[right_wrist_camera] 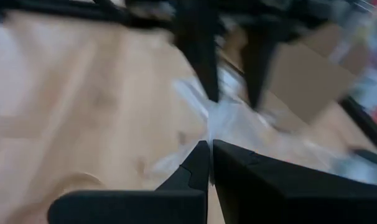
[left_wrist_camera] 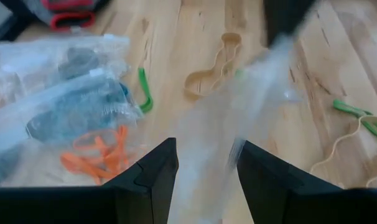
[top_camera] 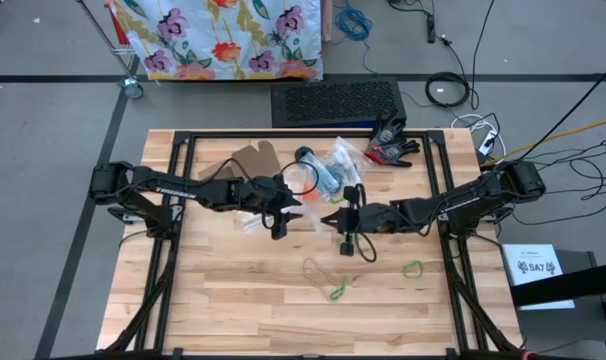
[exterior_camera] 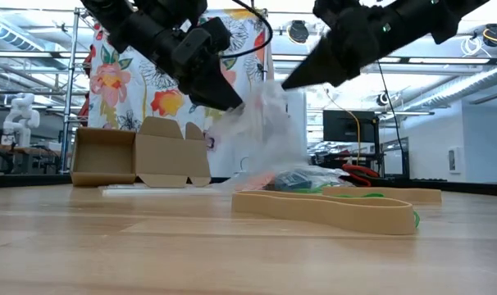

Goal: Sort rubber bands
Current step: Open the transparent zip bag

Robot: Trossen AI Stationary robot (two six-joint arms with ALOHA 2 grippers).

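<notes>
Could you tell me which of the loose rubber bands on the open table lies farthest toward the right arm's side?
The green rubber band, lying alone below the right arm. The tan band and the other green one lie together nearer the table's middle.

1. Right gripper (right_wrist_camera: 210, 155): dark fingers closed together, pinching the edge of a clear bag (right_wrist_camera: 238, 121).
2. Left gripper (right_wrist_camera: 229, 68): beyond the bag, two dark fingers apart, pointing down at it.
3. Cardboard (right_wrist_camera: 307, 78): brown, behind the left gripper.
4. Table (right_wrist_camera: 76, 93): light wood, under the bag.
</notes>
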